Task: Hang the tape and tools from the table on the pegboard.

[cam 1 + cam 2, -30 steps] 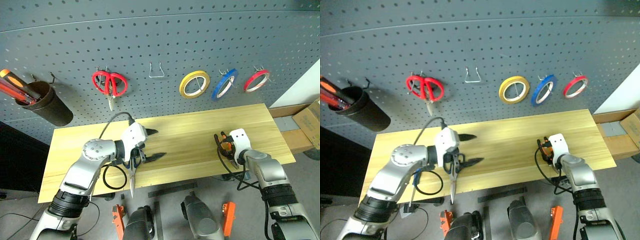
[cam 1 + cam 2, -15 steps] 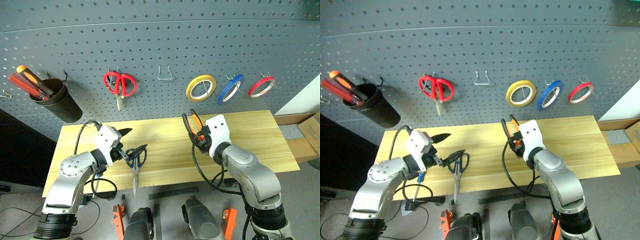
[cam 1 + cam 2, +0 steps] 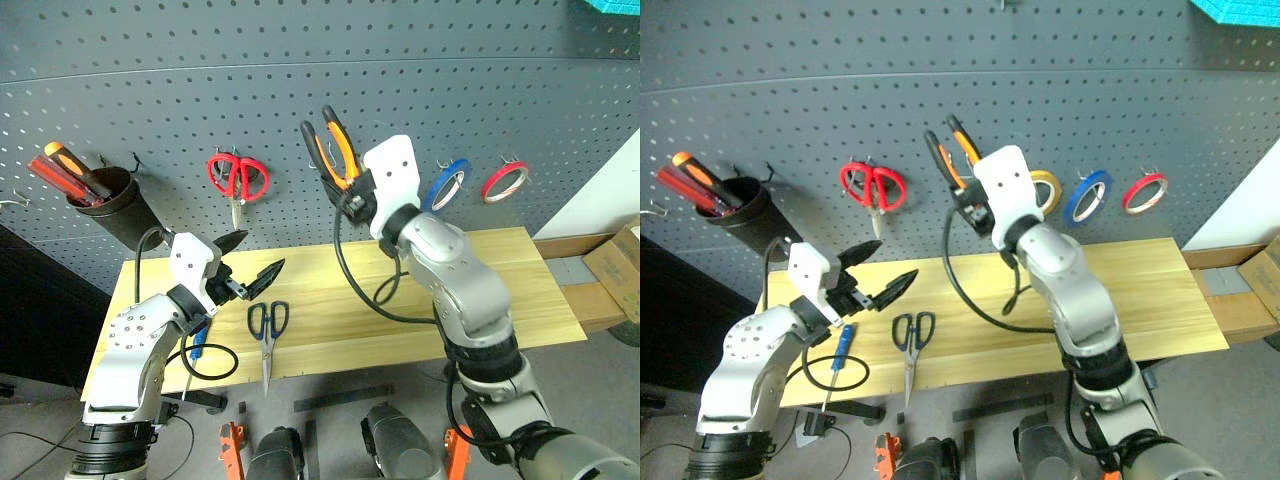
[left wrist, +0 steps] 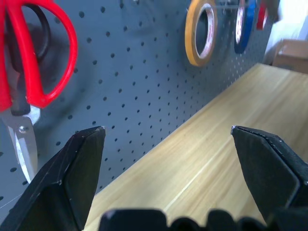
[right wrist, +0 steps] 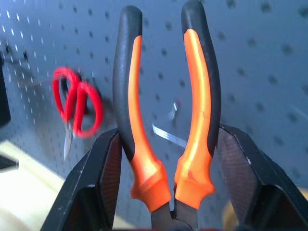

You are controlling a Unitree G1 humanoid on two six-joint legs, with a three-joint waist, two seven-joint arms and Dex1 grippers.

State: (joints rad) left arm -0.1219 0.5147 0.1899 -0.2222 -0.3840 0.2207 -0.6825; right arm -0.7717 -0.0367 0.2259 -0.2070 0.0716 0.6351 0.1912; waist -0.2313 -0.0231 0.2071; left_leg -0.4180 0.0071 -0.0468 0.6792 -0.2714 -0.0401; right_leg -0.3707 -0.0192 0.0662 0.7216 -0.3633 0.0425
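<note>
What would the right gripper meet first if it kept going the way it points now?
Probably the pegboard. The right gripper holds the pliers handles-first toward it, and the bare metal hook shows between the handles, so those would likely arrive first. Depth is unclear.

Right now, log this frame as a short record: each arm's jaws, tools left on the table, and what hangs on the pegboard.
right gripper: jaws shut on the pliers, handles up, raised before the pegboard
left gripper: jaws open, empty, above the table
on table: black-handled scissors; blue-handled screwdriver
on pegboard: red tape, blue tape, yellow tape, red-handled scissors, black cup with screwdrivers
empty hook: beyond the pliers
</note>
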